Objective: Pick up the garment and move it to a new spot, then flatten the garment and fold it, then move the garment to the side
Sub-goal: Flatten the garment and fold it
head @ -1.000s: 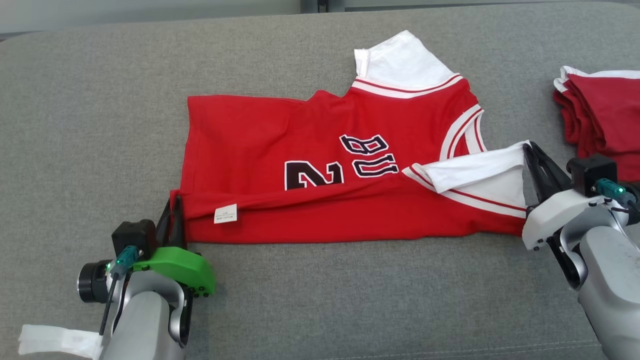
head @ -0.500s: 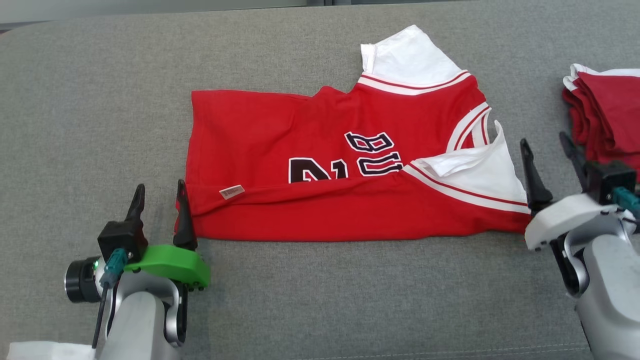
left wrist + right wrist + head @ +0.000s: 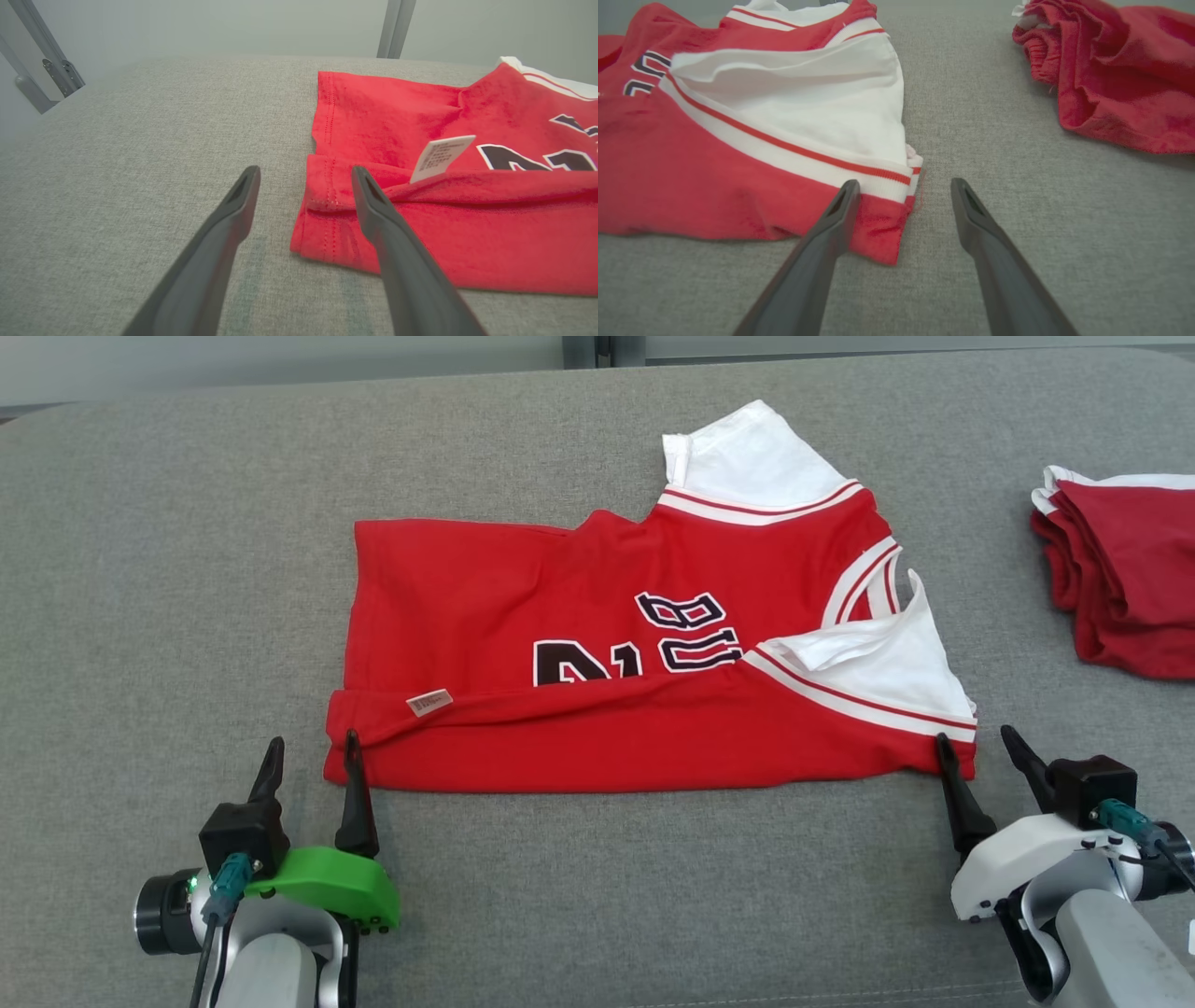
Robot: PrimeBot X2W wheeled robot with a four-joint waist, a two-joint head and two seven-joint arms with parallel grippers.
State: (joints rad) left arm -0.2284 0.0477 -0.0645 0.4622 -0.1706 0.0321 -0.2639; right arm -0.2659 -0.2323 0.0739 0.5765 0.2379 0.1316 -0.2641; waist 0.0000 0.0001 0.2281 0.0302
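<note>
Fold in hand: the red garment [image 3: 616, 709] lay mid grey cushion [image 3: 187, 569], near edge doubled over, left gripper [image 3: 313, 739] and right gripper [image 3: 975, 735] fingers spread empty at its near corners, and next called for fresh pinches, I'd judge.

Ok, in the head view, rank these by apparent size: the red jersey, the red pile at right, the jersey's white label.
1. Red fabric jersey with white sleeves: largest by far.
2. Folded pile of red cloth: second, though the frame edge cuts it off.
3. Small white rectangular label: smallest.
</note>
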